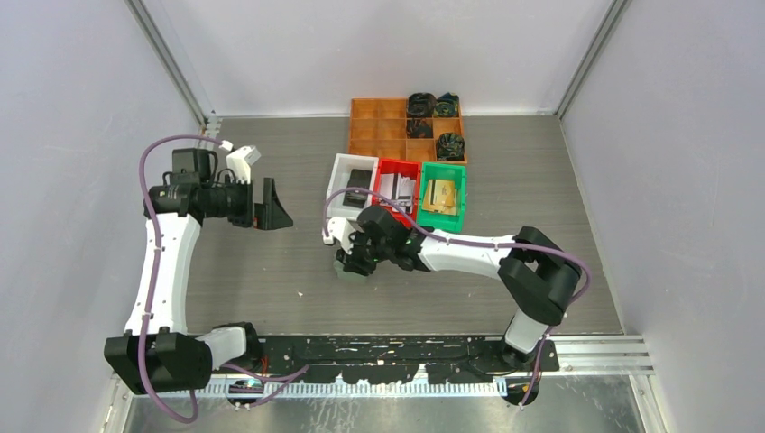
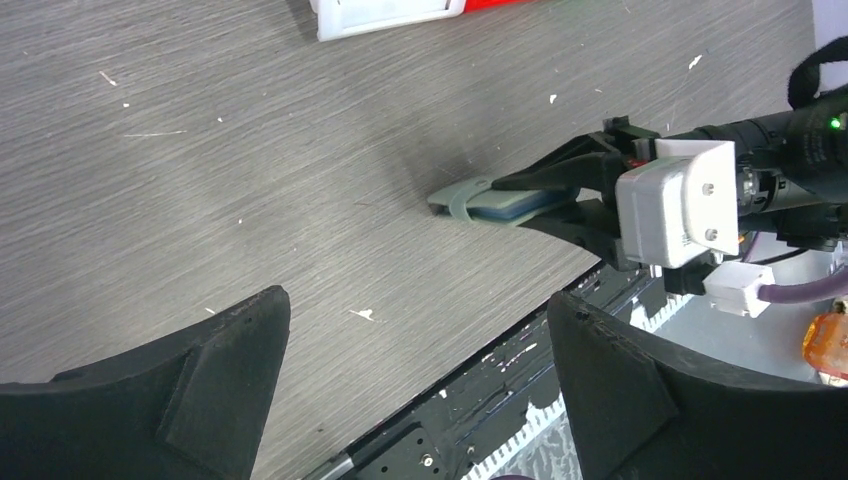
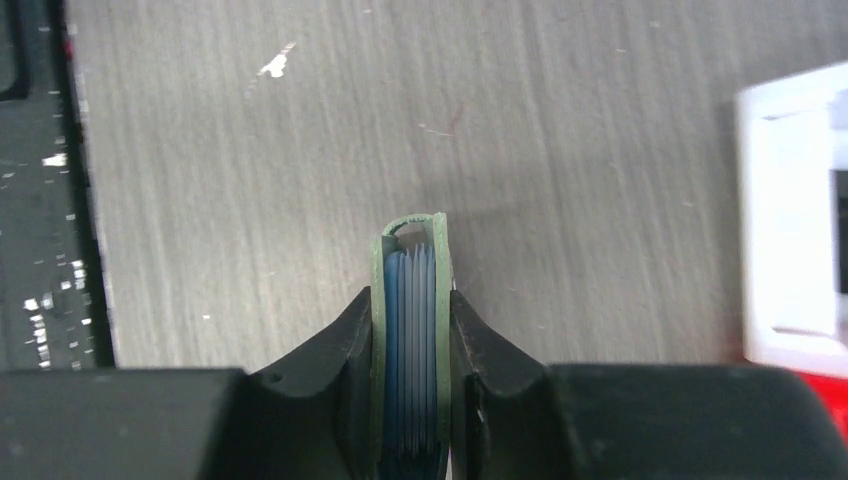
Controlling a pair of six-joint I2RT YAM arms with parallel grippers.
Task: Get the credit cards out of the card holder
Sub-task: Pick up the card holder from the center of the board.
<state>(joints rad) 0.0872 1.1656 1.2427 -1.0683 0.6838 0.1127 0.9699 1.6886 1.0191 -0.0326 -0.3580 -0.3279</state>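
Right claw (image 3: 412, 300): clamped tight on the card holder (image 3: 410, 255), both green covers squeezed between the fingers. It is held edge-on, low over the counter (image 2: 200, 150), near the white bin (image 1: 339, 170).
Card holder: kept folded shut, its far end pushed out past the fingertips and blue pockets sandwiched inside. It is judged to be offered up so the pockets can be reached.
Left claw (image 2: 417, 300): spread wide, nothing held, kept well apart and aimed at the holder. It is read as the picking partner.
Credit cards (image 1: 397, 189): seen sorted in the bins by colour. None can be made out in the pockets.
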